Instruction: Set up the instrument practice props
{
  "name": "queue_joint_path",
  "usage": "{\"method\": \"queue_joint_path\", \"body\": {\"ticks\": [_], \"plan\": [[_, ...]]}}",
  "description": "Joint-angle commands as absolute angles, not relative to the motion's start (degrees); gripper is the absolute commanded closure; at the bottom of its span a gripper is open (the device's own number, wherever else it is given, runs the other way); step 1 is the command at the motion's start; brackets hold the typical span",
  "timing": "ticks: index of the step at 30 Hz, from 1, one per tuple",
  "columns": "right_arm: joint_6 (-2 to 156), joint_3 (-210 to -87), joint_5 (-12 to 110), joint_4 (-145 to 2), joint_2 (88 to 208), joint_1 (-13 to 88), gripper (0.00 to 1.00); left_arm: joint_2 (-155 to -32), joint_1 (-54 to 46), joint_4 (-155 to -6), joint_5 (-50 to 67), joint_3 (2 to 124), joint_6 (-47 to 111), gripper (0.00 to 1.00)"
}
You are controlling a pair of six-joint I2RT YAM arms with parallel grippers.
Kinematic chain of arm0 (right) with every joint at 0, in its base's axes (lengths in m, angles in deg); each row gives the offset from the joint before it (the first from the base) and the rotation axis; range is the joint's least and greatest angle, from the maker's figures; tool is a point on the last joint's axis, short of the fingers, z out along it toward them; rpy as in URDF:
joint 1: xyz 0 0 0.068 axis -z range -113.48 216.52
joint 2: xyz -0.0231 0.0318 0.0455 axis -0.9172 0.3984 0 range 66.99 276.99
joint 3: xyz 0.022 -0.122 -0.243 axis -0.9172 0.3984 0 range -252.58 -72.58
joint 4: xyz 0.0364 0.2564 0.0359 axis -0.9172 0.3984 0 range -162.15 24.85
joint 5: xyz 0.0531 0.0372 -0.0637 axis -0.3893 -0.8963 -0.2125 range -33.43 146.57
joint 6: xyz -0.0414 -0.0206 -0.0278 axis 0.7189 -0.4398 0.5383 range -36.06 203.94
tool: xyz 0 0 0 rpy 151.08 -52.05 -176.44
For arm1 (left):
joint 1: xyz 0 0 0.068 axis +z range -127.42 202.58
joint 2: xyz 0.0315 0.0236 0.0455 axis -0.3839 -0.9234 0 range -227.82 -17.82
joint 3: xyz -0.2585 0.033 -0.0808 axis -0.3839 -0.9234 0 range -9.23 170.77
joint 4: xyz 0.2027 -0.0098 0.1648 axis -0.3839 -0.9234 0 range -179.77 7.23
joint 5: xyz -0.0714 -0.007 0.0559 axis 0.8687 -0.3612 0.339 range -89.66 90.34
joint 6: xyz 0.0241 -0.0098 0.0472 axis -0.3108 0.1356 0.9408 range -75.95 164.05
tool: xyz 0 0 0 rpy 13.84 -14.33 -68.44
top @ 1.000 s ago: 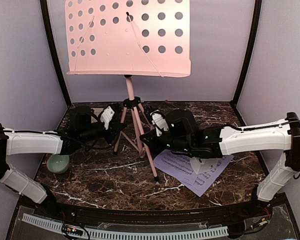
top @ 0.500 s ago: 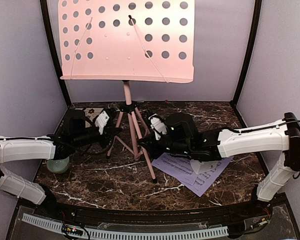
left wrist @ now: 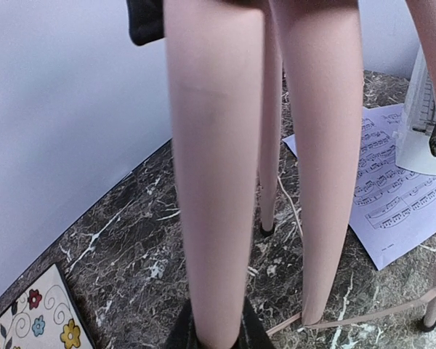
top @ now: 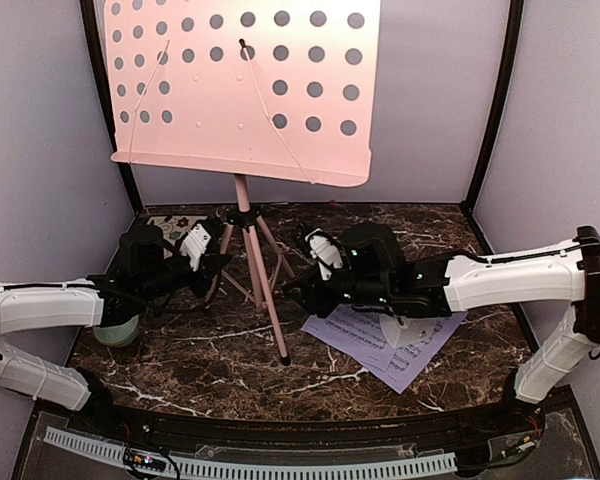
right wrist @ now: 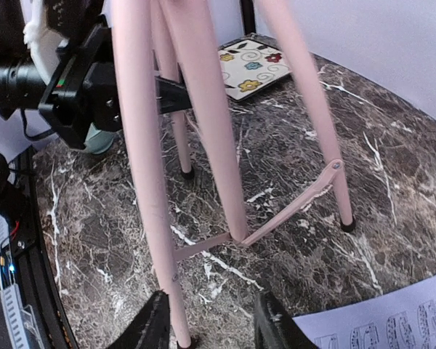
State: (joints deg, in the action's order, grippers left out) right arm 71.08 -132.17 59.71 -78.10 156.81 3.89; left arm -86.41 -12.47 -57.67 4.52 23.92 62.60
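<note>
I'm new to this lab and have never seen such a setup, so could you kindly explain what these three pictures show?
Two robot arms are mounted at a marble table. One picture looks down from above. The other two come from a camera on each wrist. A pink music stand stands on the table. Near it lie sheet-music pages with a small metronome on them, a green bowl and a floral coaster. The left arm's fingers are closed on one stand leg. The right arm's fingers are open and clear of the stand's legs.
</note>
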Motion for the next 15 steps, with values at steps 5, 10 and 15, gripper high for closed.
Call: {"method": "queue_joint_path", "body": {"ticks": [5,10,15], "plan": [[70.5,-126.7,57.0,-81.4,148.9,8.9,0.47,-83.3,-12.3,-52.3,-1.6,23.4,62.1,1.00],[70.5,-126.0,56.6,-81.8,149.3,12.6,0.42,-83.1,-12.3,-51.9,-1.8,22.8,61.5,1.00],[74.8,-131.6,57.4,-82.1,157.6,14.6,0.38,-83.3,-12.3,-50.6,-1.8,22.4,60.8,1.00]]}}
